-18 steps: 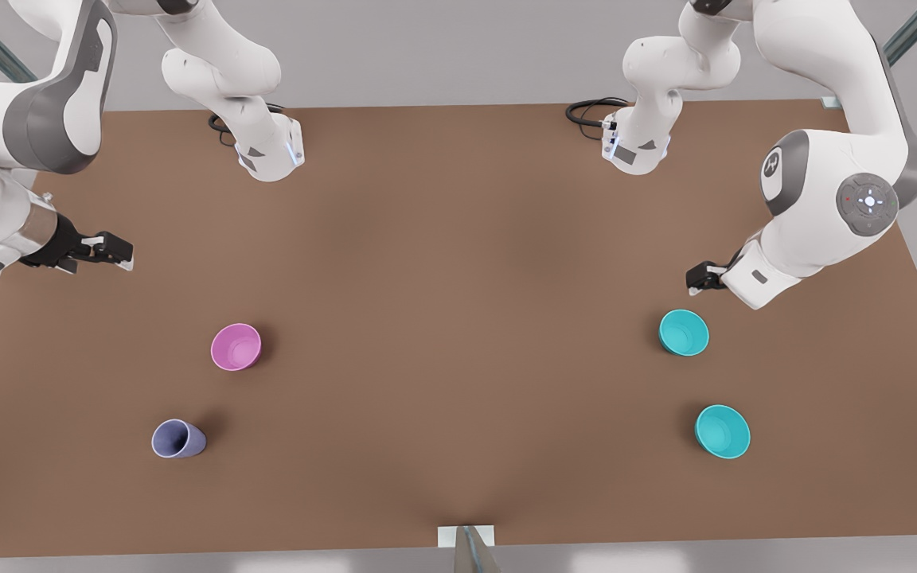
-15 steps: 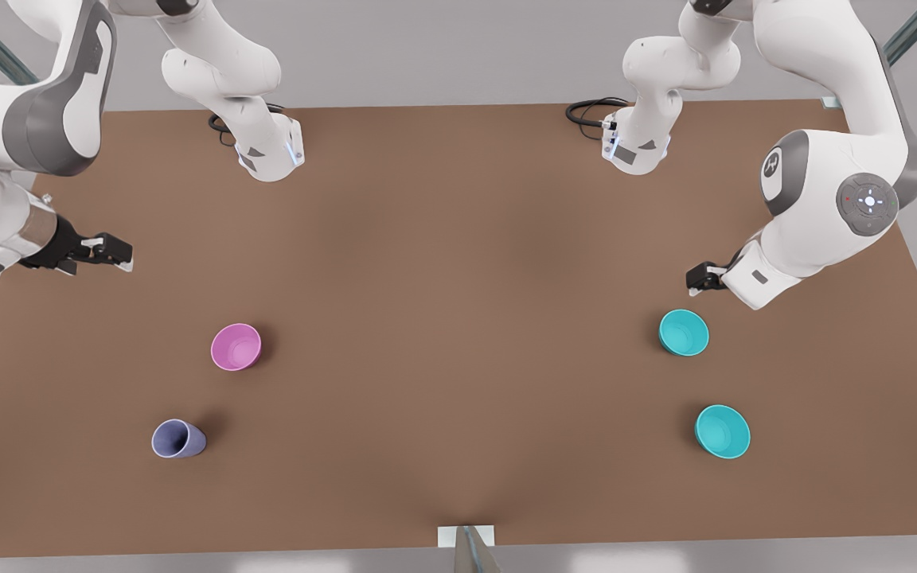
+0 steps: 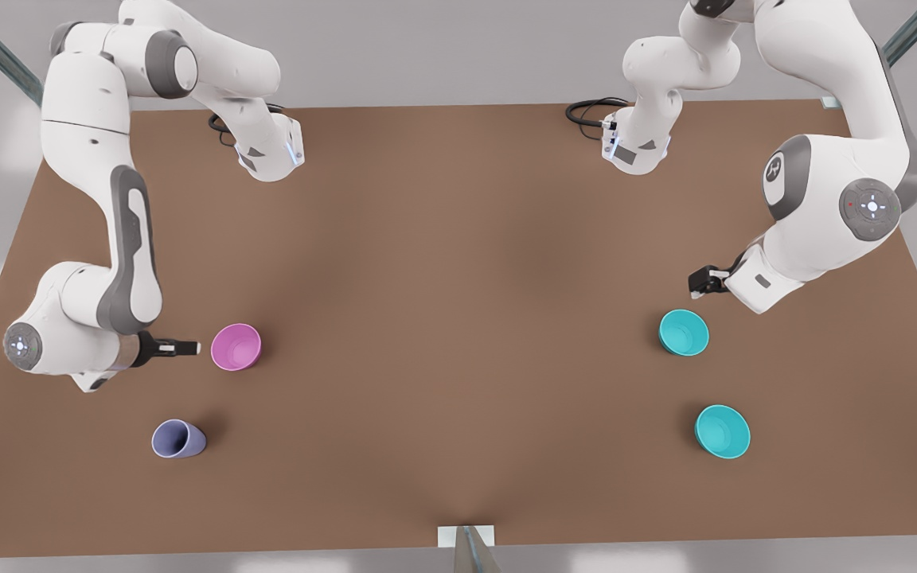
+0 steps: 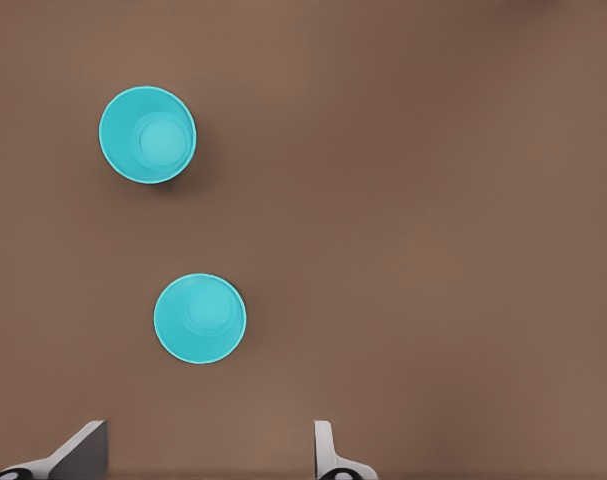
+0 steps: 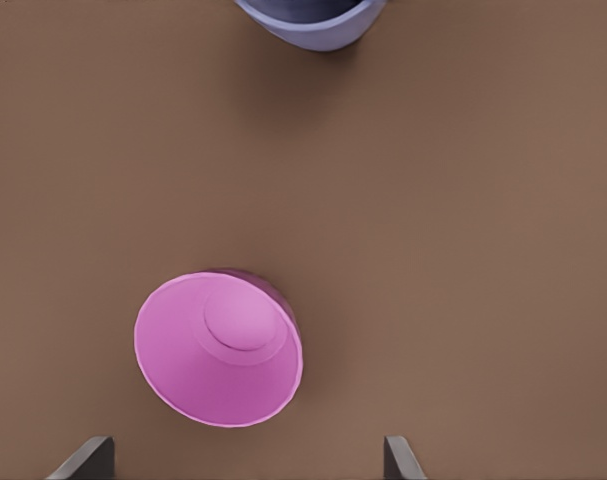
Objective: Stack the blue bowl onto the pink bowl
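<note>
The pink bowl (image 3: 236, 347) (image 5: 219, 350) stands upright on the front view's left. My right gripper (image 3: 188, 347) (image 5: 243, 470) is low beside it, open, apart from its rim. On the front view's right stand two alike teal bowls, both upright. My left gripper (image 3: 701, 281) (image 4: 208, 465) hovers open just behind the nearer blue bowl (image 3: 684, 332) (image 4: 199, 318), holding nothing. The other teal bowl (image 3: 722, 430) (image 4: 147, 134) sits closer to the table's front edge.
A lavender-blue cup (image 3: 177, 438) (image 5: 308, 20) stands in front of the pink bowl, near the right arm's wrist. The brown table (image 3: 458, 318) is bare across its middle. Both arm bases and cables sit at the back edge.
The right arm has swung forward from the table's left edge and dropped, bringing its gripper right beside the pink bowl. The left gripper has barely shifted. No bowl moved.
</note>
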Robot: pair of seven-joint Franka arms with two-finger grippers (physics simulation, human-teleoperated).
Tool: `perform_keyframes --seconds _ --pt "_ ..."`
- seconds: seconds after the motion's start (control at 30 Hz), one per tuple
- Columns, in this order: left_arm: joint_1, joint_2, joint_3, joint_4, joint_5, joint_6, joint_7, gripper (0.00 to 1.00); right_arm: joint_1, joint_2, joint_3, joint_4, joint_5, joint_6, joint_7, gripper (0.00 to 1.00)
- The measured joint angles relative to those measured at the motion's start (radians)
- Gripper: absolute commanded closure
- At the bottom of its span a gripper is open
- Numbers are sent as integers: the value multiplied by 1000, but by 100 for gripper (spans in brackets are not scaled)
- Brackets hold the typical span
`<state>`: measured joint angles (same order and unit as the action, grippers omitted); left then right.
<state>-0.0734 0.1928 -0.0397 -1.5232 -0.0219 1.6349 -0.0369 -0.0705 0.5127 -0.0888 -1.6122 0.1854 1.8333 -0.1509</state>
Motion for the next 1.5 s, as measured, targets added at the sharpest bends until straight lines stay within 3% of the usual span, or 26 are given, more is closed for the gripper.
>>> perform_keyframes --seconds 0.3,0.67,0.7,0.73,0.77,0.8,0.83,1.03,1.17,1.27,1.37,1.5 --pt "7 6 0 -1 0 -1 -1 0 5 -34 8 -259 40 317 -17 0" --pt "7 13 0 -4 0 -8 -2 0 26 34 10 -331 42 475 -42 1" --pt "7 14 0 -4 0 -9 -2 0 26 37 10 -337 44 482 -44 5" --pt "7 14 0 -4 0 -9 -2 0 26 39 11 -343 45 487 -46 18" --pt "7 14 0 -4 0 -10 -2 0 26 40 11 -348 47 492 -48 37" --pt "7 14 0 -4 0 -10 -2 0 26 40 11 -351 50 496 -52 63" --pt "7 14 0 -4 0 -11 -3 0 26 40 11 -353 55 499 -57 75" --pt "7 14 0 -4 0 -12 -3 0 27 29 11 -339 70 495 -94 79" --pt "7 16 0 -4 0 -13 -3 0 41 -34 64 -208 67 390 -96 79" --pt "7 17 0 -4 0 -13 -3 0 171 -29 87 -33 128 285 -55 79" --pt "7 19 0 -4 0 -13 -3 0 385 128 86 199 183 273 63 79" --pt "7 21 0 -4 0 -13 -4 0 553 370 88 439 211 386 287 79"
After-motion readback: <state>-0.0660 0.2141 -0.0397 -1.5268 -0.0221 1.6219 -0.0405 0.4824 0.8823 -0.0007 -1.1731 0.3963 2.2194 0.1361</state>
